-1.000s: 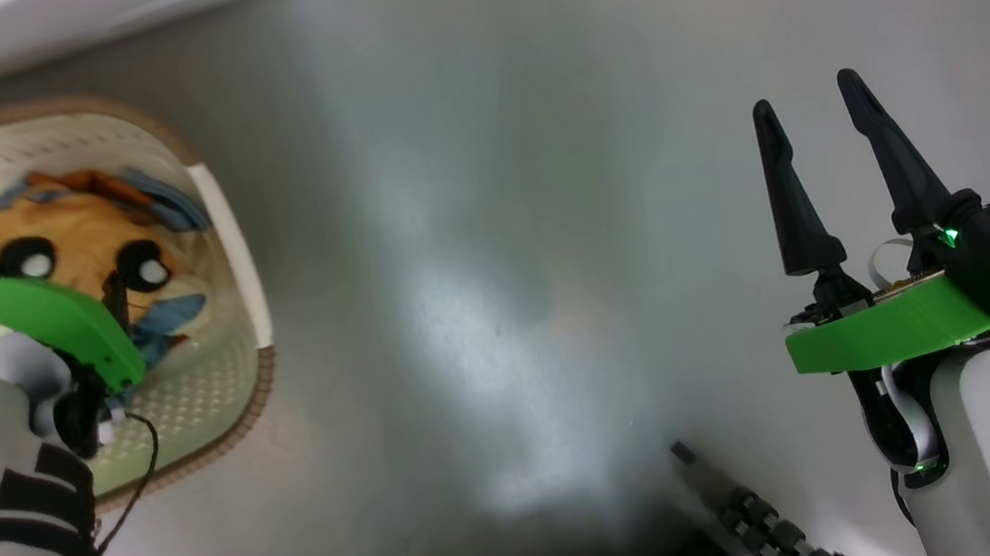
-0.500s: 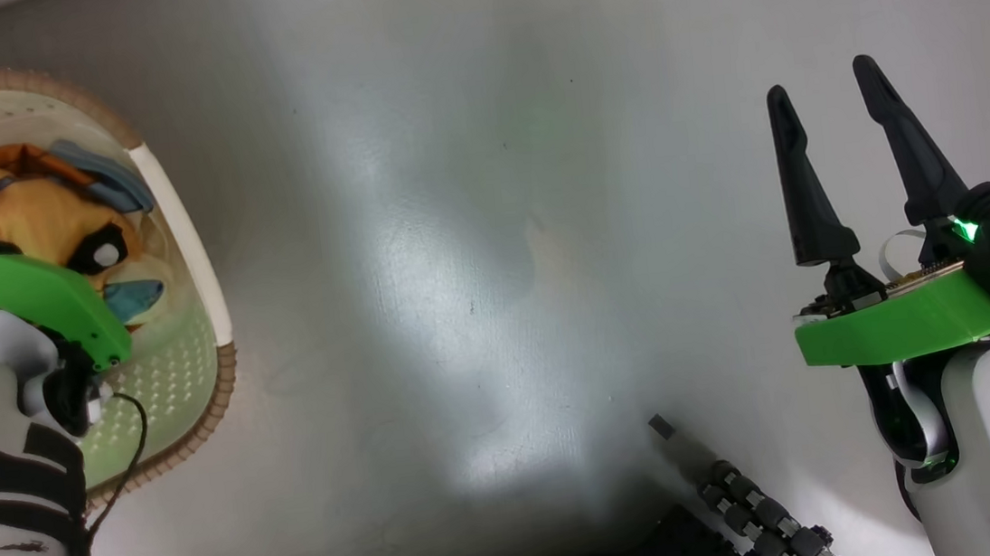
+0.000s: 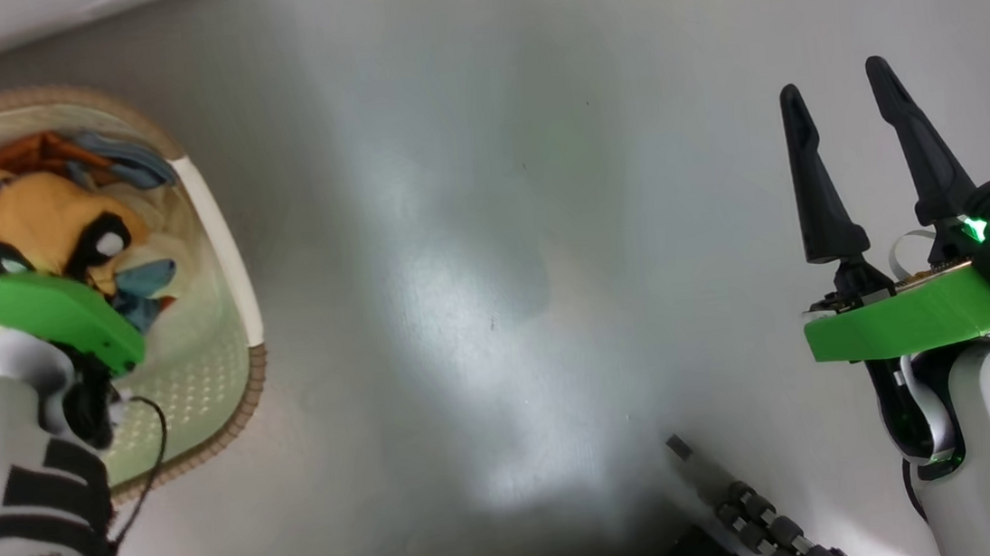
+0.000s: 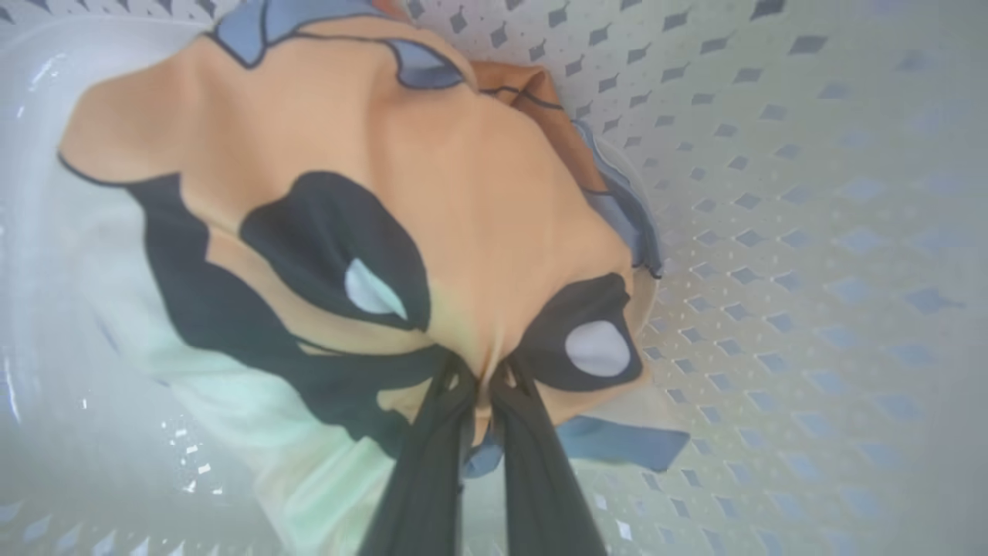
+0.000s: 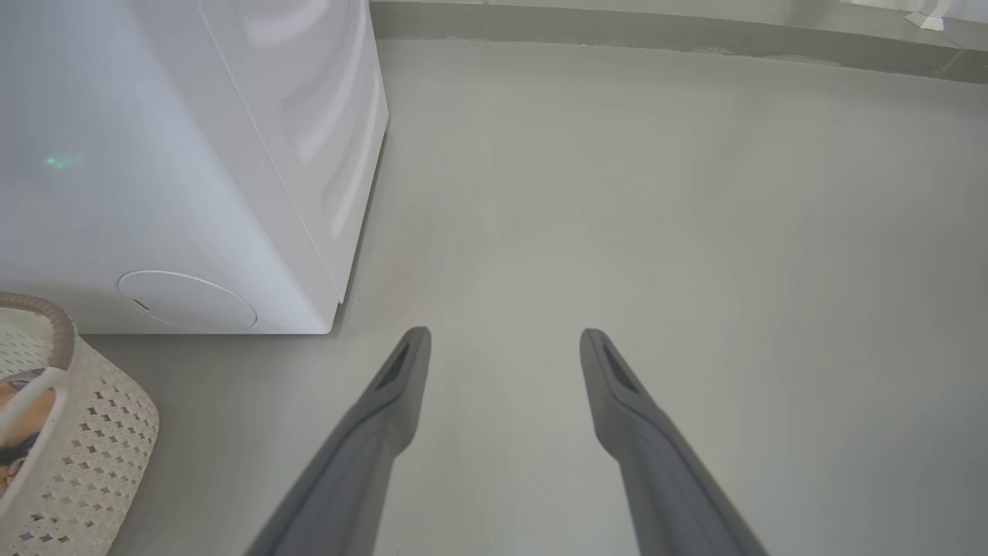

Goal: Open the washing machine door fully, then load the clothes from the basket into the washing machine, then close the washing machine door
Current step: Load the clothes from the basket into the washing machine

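The cream basket [image 3: 219, 241] stands on the floor at the left, with the clothes inside. In the left wrist view my left gripper [image 4: 483, 376] is shut on a fold of the orange and cream garment [image 4: 478, 193], right between its two black-and-white cartoon eyes. The garment's light blue parts lie against the perforated basket wall [image 4: 772, 232]. My right gripper [image 3: 833, 77] hovers open over bare floor at the right, holding nothing. The white washing machine [image 5: 193, 154] shows its side and lower corner with the round cap [image 5: 185, 301]. The washing machine door is out of view.
Grey floor [image 3: 494, 269] spreads between the basket and my right arm. A dark ribbed cable chain [image 3: 754, 516] juts in at the bottom. In the right wrist view the basket [image 5: 85, 455] sits just in front of the machine's corner.
My left gripper has gone from open to shut, pinching the orange garment in the basket. The head view swayed a little. The right gripper stayed open and still.
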You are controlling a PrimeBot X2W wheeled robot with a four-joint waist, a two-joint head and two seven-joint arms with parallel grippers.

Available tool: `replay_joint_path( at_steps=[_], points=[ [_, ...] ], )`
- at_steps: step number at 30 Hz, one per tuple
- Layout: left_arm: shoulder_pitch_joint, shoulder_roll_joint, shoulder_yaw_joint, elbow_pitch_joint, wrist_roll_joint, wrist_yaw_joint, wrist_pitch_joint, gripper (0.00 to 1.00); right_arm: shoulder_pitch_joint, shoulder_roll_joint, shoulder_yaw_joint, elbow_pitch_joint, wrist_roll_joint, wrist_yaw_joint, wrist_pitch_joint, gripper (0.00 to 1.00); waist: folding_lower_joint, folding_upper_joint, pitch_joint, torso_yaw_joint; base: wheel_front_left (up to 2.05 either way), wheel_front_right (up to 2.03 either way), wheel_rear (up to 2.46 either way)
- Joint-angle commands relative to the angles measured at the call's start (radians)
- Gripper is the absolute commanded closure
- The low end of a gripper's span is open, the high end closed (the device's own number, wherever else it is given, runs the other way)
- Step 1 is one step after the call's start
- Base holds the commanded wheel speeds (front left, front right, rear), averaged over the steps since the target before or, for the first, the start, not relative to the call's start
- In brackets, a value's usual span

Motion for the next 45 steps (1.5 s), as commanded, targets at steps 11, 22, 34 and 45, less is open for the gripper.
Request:
replay_joint_path(
  at_steps=[11, 22, 34, 45],
  points=[
    [0.168, 0.009, 0.003, -0.008, 0.003, -0.034, -0.237, 1.0, 0.068, -0.007, -0.028, 0.003, -0.016, 0.004, 0.009, 0.0, 0.0, 0.0, -0.186, 0.068, 0.0, 0.0, 0.0],
    [0.391, -0.014, 0.044, -0.31, 0.078, 0.015, -0.285, 1.0, 0.136, -0.007, -0.051, 0.031, -0.032, 0.004, 0.034, 0.0, 0.0, 0.0, -0.404, 0.11, 0.0, 0.0, 0.0],
    [0.706, -0.102, 0.086, -0.71, 0.227, 0.051, -0.286, 1.0, 0.226, -0.007, -0.054, 0.052, -0.043, 0.004, 0.076, 0.0, 0.0, 0.0, -0.634, 0.161, 0.0, 0.0, 0.0],
    [0.865, -0.127, 0.061, -0.86, 0.271, 0.06, -0.286, 1.0, 0.3, -0.007, -0.06, 0.043, -0.051, 0.004, 0.116, 0.0, 0.0, 0.0, -0.776, 0.202, 0.0, 0.0, 0.0]
  ],
)
